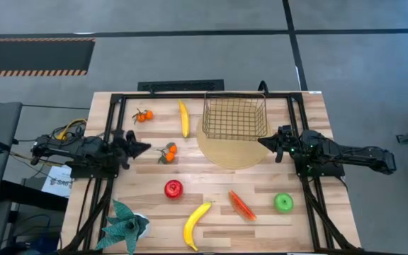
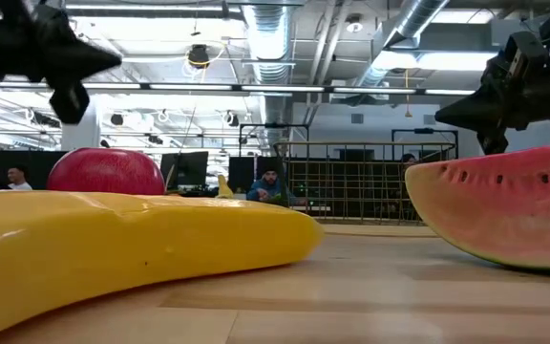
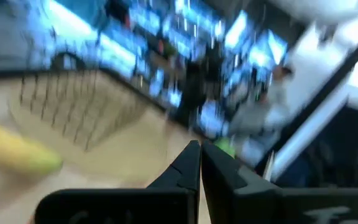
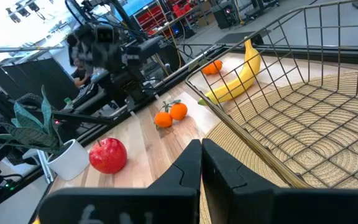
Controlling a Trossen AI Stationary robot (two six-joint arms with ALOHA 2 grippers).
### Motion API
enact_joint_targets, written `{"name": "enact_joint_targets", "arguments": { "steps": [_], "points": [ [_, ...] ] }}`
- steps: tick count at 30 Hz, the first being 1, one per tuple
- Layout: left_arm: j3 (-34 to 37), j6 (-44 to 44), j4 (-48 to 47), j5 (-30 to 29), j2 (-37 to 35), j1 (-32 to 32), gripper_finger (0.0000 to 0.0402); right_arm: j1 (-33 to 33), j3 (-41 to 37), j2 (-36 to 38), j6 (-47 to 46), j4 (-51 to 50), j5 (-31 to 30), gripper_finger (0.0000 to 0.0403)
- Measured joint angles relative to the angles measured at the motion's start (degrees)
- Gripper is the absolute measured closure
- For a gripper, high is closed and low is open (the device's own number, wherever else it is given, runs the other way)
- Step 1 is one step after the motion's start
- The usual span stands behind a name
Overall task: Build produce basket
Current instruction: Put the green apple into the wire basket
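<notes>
Gold wire-mesh basket (image 1: 235,117) is sitting empty on the round tan mat (image 1: 229,154) while closed, empty left gripper (image 1: 142,148) and right gripper (image 1: 264,142) are hovering; right gripper, being nearest, risks snagging the mesh.

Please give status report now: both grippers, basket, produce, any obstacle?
Left gripper shut, empty, beside orange cluster. Right gripper shut, empty, at basket corner. Basket empty on round mat; all produce on the table. Nothing blocking.
</notes>
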State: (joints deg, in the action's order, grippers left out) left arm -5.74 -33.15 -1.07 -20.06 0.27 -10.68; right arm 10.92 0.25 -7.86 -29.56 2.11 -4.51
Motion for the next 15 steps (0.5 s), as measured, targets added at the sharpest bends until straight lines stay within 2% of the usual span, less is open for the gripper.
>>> {"name": "enact_joint_targets", "arguments": {
  "steps": [4,7,12,15],
  "points": [
    [-0.2,1.1,10.0,-5.1,0.0,0.0,0.0401,0.1,0.0,0.0,-4.2,0.7,-0.1,0.0369],
    [-0.2,6.1,15.3,-5.8,0.0,0.0,0.0401,0.9,0.0,0.0,-9.8,3.8,-1.0,0.0369],
    [-0.3,10.9,17.7,-7.3,0.0,0.0,0.0401,1.3,0.2,0.0,-15.4,13.4,-0.2,0.0369],
    [-0.3,11.1,17.3,-8.2,0.0,0.0,0.0401,0.8,3.2,-0.1,-15.4,13.0,0.4,0.0369]
  ]
}}
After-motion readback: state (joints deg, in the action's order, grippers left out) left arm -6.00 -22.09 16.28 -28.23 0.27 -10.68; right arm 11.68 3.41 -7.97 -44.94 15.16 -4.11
